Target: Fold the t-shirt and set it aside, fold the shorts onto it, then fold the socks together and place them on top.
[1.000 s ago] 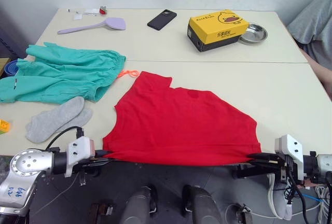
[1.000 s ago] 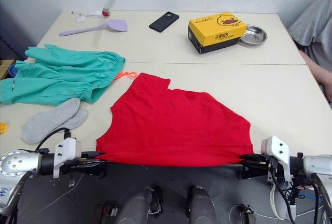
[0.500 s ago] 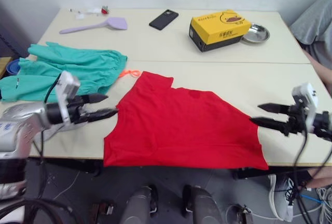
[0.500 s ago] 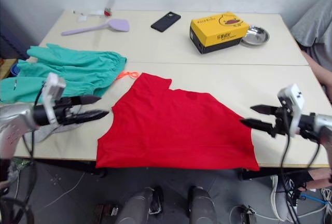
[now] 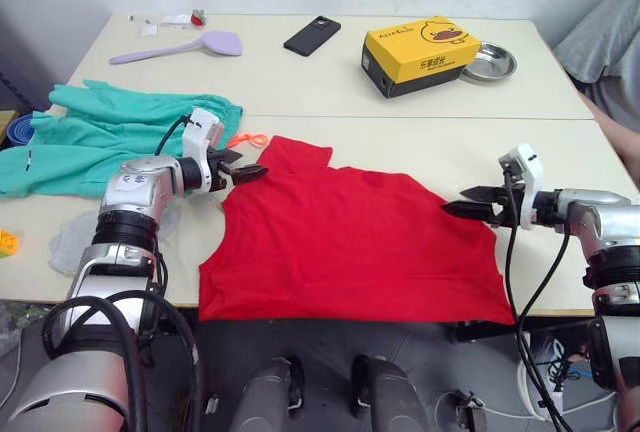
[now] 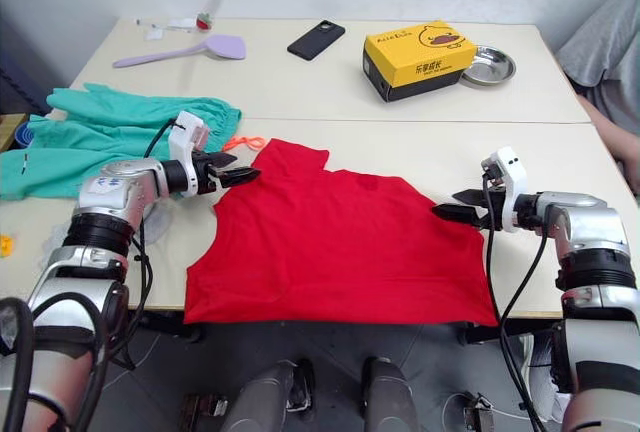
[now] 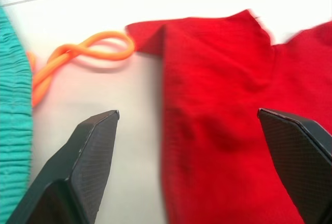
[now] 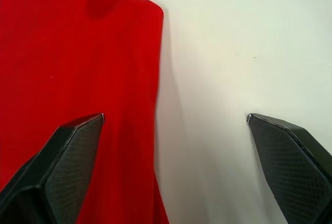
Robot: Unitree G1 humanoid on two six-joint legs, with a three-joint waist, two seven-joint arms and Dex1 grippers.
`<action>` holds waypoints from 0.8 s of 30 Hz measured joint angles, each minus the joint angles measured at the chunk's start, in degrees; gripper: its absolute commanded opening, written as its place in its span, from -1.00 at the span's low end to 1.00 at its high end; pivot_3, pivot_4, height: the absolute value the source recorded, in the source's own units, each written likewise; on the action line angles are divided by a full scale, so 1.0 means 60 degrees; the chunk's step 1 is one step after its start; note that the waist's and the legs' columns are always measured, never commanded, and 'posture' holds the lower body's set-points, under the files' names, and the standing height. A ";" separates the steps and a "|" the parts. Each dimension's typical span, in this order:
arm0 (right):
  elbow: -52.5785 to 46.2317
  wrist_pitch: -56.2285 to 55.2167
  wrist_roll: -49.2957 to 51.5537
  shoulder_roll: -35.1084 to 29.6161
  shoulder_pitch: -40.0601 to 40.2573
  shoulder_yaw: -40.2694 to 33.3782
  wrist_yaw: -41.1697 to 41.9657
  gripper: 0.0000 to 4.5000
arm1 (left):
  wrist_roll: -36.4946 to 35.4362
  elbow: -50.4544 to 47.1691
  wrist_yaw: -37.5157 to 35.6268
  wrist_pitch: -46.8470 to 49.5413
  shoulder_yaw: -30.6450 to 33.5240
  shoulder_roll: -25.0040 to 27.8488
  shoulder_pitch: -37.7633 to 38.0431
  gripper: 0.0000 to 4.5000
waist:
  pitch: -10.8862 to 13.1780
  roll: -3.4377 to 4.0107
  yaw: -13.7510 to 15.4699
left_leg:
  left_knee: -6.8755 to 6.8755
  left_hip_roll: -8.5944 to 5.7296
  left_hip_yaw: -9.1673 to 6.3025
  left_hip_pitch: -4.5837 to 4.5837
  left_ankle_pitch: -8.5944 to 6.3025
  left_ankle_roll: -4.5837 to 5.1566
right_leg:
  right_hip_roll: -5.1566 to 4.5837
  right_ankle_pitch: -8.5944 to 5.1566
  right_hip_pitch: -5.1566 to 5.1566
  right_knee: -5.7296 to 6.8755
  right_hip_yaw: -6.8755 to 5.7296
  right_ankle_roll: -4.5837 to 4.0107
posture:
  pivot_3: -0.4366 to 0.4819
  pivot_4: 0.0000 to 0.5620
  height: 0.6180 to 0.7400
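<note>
The red t-shirt (image 5: 350,242) lies spread flat on the table, its lower hem at the front edge. My left gripper (image 5: 245,170) hangs open at the shirt's far left corner; the left wrist view has that corner (image 7: 218,79) between the fingers (image 7: 88,156). My right gripper (image 5: 462,202) is open over the shirt's right edge (image 8: 78,53), holding nothing. The teal-green shorts (image 5: 110,142) lie crumpled at the left, and their orange drawstring (image 7: 78,53) reaches toward the shirt. A grey sock (image 5: 68,244) shows behind my left arm, with the rest of the socks hidden.
At the back stand a yellow box (image 5: 420,55), a black phone (image 5: 312,36), a metal bowl (image 5: 488,62) and a purple spatula (image 5: 180,49). A person's grey sleeve (image 5: 605,37) is at the far right. Bare tabletop (image 5: 560,152) lies to the right of the shirt.
Both grippers let go of the shirt's hem at the front edge and opened. They rose and moved inward to the shirt's upper left corner and right edge.
</note>
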 measured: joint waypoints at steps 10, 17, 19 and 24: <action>0.0101 0.0239 -0.0074 0.0476 -0.0164 -0.0015 0.0466 -0.50 | 0.0387 0.1835 -0.0305 -0.0736 0.0213 -0.0612 -0.0693 0.30 | 0.0000 -0.0002 -0.0095 | 0.0007 -0.0002 0.0000 -0.0001 -0.0006 -0.0010 | -0.0005 0.0000 -0.0003 0.0021 -0.0005 0.0000 | -0.05 -0.47 1.00; -0.0461 -0.0084 -0.0040 0.0503 -0.0088 -0.0186 0.0428 -1.00 | 0.0678 0.2358 -0.0291 -0.1745 0.0423 -0.0916 -0.0746 -0.74 | 0.0000 -0.0002 -0.0117 | 0.0007 -0.0002 -0.0002 -0.0002 -0.0015 -0.0025 | -0.0009 0.0000 -0.0005 0.0021 -0.0006 0.0000 | -0.05 -0.47 1.00; -0.0648 -0.0253 0.0059 0.0525 -0.0025 -0.0283 0.0439 -1.00 | 0.0699 0.2448 -0.0372 -0.2131 0.0463 -0.0940 -0.0734 -0.98 | 0.0000 -0.0002 -0.0155 | 0.0007 -0.0002 -0.0002 -0.0002 -0.0016 -0.0026 | -0.0008 0.0000 -0.0006 0.0022 -0.0007 0.0000 | -0.05 -0.47 1.00; -0.1444 -0.0703 0.0331 0.0499 0.0379 -0.0714 0.0574 -1.00 | 0.0755 0.2399 -0.0704 -0.3394 0.0547 -0.0935 -0.0541 -0.98 | 0.0000 -0.0003 -0.0188 | 0.0007 -0.0001 -0.0002 -0.0001 -0.0016 -0.0026 | -0.0007 0.0000 -0.0006 0.0024 -0.0009 0.0000 | -0.05 -0.47 1.00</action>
